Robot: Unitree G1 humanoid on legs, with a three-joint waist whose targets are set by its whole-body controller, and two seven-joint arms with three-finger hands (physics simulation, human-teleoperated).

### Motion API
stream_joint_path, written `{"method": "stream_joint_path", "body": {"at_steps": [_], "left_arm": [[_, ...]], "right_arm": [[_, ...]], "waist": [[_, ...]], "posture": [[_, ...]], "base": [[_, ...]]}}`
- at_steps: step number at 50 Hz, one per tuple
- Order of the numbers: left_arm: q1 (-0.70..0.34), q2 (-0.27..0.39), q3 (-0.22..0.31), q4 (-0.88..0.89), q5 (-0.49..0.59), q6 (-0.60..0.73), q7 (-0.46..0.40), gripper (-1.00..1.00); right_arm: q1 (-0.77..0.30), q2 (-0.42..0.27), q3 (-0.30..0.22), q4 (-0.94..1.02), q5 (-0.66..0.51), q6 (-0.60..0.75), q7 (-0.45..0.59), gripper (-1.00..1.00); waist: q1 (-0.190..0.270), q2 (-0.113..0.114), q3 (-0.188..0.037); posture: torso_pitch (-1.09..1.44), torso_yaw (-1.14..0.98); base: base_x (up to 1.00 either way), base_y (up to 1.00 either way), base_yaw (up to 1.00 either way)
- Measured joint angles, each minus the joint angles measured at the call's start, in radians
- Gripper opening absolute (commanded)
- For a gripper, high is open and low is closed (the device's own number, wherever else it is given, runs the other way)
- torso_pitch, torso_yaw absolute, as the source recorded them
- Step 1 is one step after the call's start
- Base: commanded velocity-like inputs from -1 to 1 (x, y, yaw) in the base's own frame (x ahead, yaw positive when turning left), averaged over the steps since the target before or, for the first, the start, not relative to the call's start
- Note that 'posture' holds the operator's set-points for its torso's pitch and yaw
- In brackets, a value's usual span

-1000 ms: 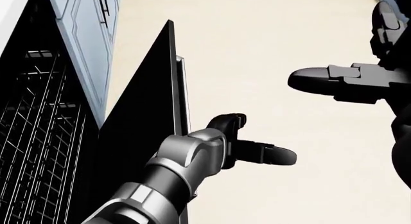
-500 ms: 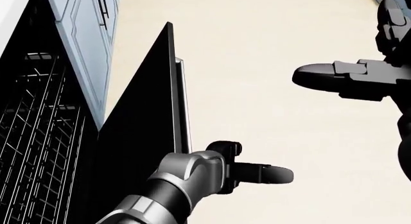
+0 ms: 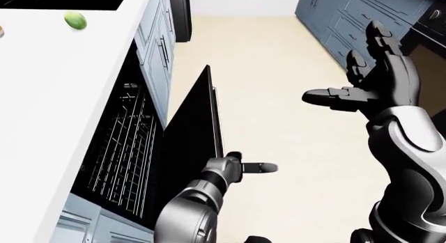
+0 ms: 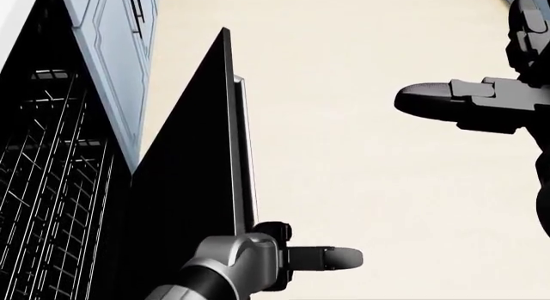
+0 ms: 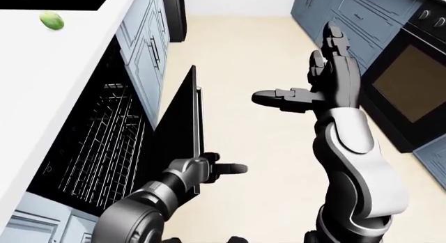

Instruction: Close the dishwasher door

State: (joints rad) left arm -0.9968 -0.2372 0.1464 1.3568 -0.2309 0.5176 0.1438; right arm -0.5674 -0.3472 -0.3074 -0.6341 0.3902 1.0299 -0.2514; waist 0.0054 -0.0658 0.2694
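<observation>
Mostly, left-eye view is showing door standing part-open, edge-on, at view's centre-left; rack showing in dark cavity beside it. Left hand sitting at door's lower outer edge, one finger pointing right; other fingers hidden, so grip impossible to tell. Right hand hanging spread in air, holding nothing. Green fruit lying on counter.

Head view is cutting right hand off at right edge.

Right-eye view is adding oven at right.
</observation>
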Motion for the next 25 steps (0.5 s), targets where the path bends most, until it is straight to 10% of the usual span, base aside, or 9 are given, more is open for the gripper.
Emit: {"method": "stream_joint_path", "body": {"at_steps": [25], "left_arm": [[0.056, 0.024, 0.044, 0.014, -0.01, 0.006, 0.003, 1.0]], "right_arm": [[-0.008, -0.012, -0.012, -0.008, 0.023, 0.011, -0.013, 1.0]], "waist": [[0.001, 0.006, 0.001]], "posture": [[0.94, 0.0]], "base": [[0.0, 0.0, 0.0]]}}
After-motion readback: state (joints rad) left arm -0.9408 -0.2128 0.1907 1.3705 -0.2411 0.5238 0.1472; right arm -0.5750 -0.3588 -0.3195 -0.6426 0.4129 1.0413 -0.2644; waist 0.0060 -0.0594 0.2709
